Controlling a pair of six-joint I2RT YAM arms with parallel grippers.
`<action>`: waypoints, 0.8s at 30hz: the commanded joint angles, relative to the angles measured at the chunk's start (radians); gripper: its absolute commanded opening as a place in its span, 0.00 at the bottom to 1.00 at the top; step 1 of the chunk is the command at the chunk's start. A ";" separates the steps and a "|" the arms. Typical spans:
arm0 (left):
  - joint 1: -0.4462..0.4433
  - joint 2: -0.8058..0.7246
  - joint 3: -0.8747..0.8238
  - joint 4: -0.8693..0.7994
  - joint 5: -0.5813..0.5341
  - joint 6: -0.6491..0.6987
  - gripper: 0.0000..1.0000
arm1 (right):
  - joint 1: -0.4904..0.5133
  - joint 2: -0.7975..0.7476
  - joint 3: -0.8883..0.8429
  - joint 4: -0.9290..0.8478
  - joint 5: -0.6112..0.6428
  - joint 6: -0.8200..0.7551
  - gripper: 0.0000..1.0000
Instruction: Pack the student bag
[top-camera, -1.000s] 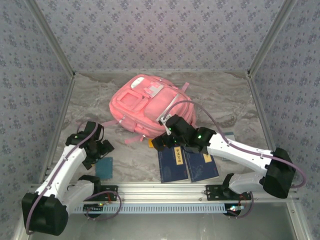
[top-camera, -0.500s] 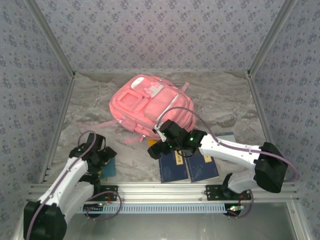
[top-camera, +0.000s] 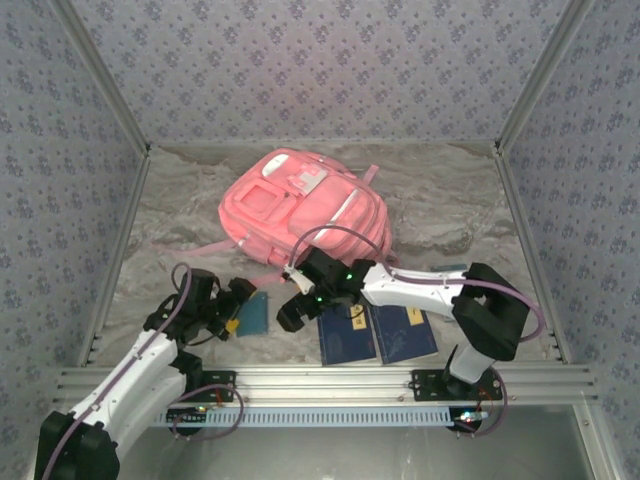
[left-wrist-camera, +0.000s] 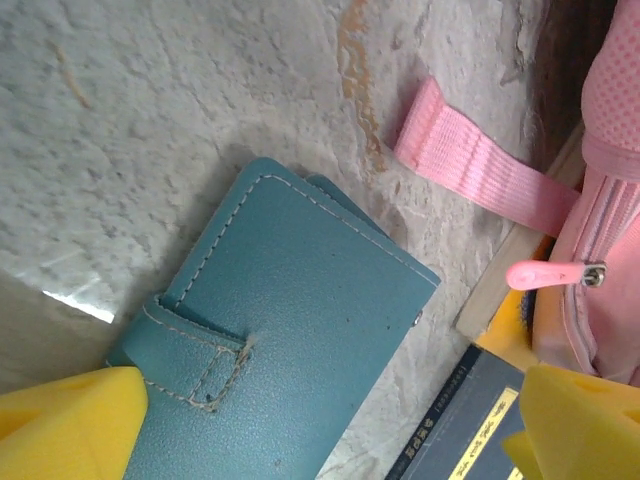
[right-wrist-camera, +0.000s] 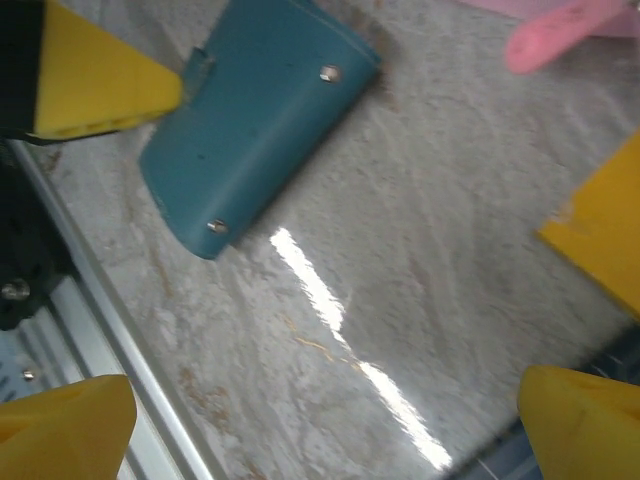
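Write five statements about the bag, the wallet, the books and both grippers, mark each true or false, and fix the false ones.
1. The teal wallet lies on the table, outside the student bag. True.
2. The right gripper is shut on a book. False: it is open and holds nothing.
3. Two dark blue books lie side by side on the near side of the bag. True.
4. The left gripper is shut on the wallet. False: it is open, and the wallet lies flat on the table below it.
5. The student bag is blue. False: it is pink.
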 joint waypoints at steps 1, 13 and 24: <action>-0.004 -0.040 0.022 -0.055 0.020 0.022 0.94 | -0.031 0.039 0.033 0.070 -0.167 0.068 0.98; 0.011 -0.050 0.114 -0.280 -0.143 0.193 0.67 | -0.058 0.191 0.107 0.143 -0.296 0.170 0.69; 0.111 -0.012 0.047 -0.240 -0.147 0.248 0.02 | -0.031 0.315 0.254 0.055 -0.238 0.147 0.71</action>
